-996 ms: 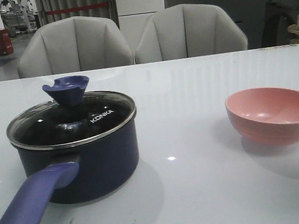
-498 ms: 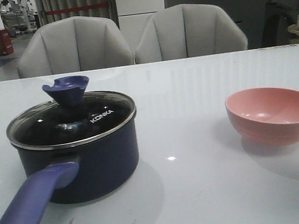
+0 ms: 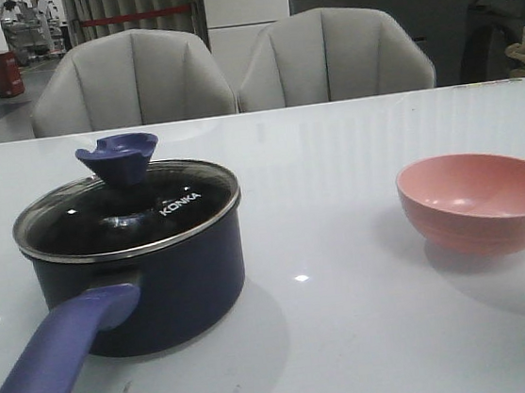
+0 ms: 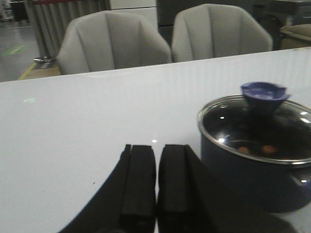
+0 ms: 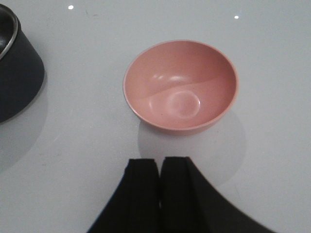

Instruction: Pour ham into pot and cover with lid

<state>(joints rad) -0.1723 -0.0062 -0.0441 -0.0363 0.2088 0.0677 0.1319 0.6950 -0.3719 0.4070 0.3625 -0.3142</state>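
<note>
White desk [image 3: 355, 338], two grey chairs behind. You're seeing the lid [image 3: 127, 212] sitting on the pot [image 3: 160, 293], ham [image 4: 252, 149] showing inside; bowl [image 3: 481, 200] empty. Left gripper [image 4: 156, 194] is lying nearer the pot, both jaws pressed together, holding nothing; right gripper [image 5: 159, 194] likewise.

Front view: low, facing chairs. Wrist views nearer: left shares pot [image 3: 148, 276], right shares bowl [image 5: 181, 85].
</note>
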